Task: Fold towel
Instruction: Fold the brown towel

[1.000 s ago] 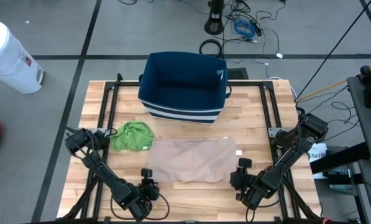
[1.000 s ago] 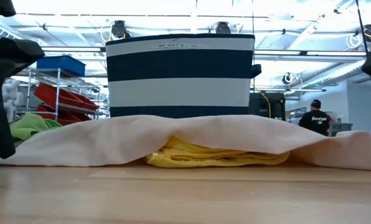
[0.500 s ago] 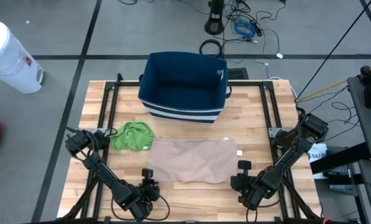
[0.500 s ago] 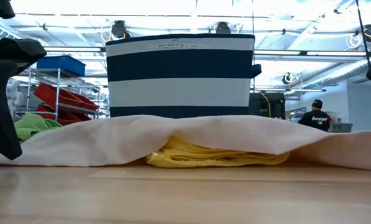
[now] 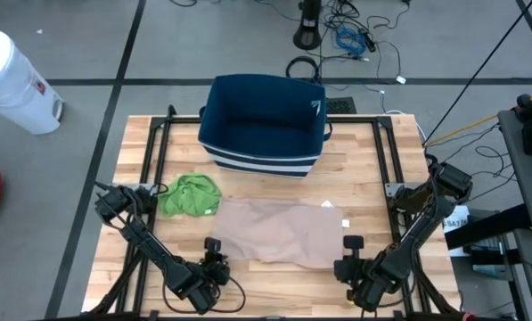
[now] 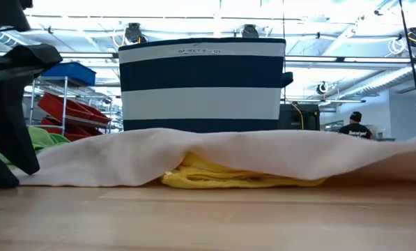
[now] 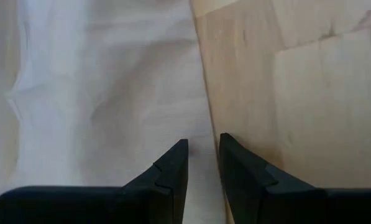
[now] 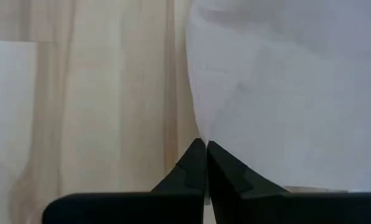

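Pale pink towel [image 5: 282, 234] on wood, right gripper [image 8: 205, 152] jaws clenched on its edge, left gripper [image 7: 202, 163] jaws parted astride its edge.

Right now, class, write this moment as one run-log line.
task: fold towel | right gripper: shut on pink towel corner | left gripper: part open at opposite corner | yellow cloth: under towel

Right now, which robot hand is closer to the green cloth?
The left hand. It sits at the pink towel's near-left corner, a short way in front of the green cloth. The right hand is across the towel, at its far-side corner.
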Robot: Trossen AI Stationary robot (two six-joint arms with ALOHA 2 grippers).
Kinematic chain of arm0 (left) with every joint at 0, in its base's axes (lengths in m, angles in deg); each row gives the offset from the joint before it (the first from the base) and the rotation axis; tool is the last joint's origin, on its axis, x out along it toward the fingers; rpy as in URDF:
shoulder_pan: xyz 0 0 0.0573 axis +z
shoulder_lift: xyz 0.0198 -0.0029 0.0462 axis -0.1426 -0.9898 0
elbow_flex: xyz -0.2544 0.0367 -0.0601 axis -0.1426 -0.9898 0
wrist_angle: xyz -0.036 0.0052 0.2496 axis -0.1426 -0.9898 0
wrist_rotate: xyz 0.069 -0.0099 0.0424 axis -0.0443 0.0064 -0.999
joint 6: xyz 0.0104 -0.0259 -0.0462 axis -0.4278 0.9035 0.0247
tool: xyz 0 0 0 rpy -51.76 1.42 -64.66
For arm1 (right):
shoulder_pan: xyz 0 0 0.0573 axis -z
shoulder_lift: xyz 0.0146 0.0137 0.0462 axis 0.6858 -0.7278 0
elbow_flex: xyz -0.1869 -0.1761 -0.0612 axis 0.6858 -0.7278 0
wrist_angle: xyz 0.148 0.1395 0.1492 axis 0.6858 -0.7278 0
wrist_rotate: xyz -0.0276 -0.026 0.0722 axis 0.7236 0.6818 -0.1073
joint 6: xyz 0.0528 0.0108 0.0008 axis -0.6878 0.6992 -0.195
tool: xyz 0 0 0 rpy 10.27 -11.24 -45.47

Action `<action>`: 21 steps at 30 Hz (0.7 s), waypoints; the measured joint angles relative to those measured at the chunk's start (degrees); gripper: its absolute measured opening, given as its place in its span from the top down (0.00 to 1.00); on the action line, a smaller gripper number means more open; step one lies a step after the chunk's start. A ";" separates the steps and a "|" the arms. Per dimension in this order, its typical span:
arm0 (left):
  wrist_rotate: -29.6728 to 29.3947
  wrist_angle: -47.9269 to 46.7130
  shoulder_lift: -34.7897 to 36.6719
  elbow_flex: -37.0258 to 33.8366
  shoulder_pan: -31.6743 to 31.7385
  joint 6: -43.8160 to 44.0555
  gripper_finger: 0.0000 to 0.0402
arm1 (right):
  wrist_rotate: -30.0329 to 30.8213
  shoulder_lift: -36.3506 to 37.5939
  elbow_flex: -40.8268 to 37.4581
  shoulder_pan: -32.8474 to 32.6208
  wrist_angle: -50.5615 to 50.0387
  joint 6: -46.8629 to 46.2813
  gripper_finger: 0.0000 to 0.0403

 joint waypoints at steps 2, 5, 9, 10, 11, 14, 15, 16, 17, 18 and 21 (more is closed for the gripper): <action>1.32 -0.09 0.00 0.00 0.75 -0.68 0.75 | 0.00 0.00 1.55 -0.22 -1.56 0.15 1.00; 4.61 -0.03 0.02 0.00 1.71 -3.15 0.76 | 0.19 0.00 3.60 -0.71 -3.74 0.11 1.00; 6.38 0.20 -0.20 0.00 1.83 -5.66 0.85 | -0.03 0.00 4.12 -1.61 -5.26 -0.21 1.00; 6.62 0.35 -0.22 0.00 1.78 -6.00 0.88 | -0.26 0.00 4.12 -1.82 -5.76 -0.54 1.00; 6.93 0.47 -0.22 0.00 1.76 -6.26 0.93 | -0.38 0.00 4.12 -2.00 -6.48 -1.22 1.00; 7.23 0.53 -0.22 0.00 1.49 -6.62 0.98 | -1.12 0.00 4.12 -2.38 -7.80 -3.00 1.00; 7.23 0.50 -0.22 0.00 1.34 -6.78 0.99 | -1.69 0.00 4.12 -2.46 -8.13 -3.15 1.00; 7.23 0.49 -0.22 0.00 1.24 -7.01 0.99 | -1.98 0.00 4.12 -2.62 -8.27 -3.24 1.00; 7.23 0.49 -0.22 0.00 1.22 -7.28 0.99 | -2.02 0.00 4.12 -2.71 -8.27 -3.30 1.00; 7.29 0.50 -0.22 -0.01 0.96 -7.30 0.99 | -2.06 0.00 4.12 -2.73 -8.25 -3.49 1.00; 7.21 0.37 0.14 -0.09 0.14 -7.22 0.99 | -3.15 0.00 4.12 -2.73 -8.27 -3.85 1.00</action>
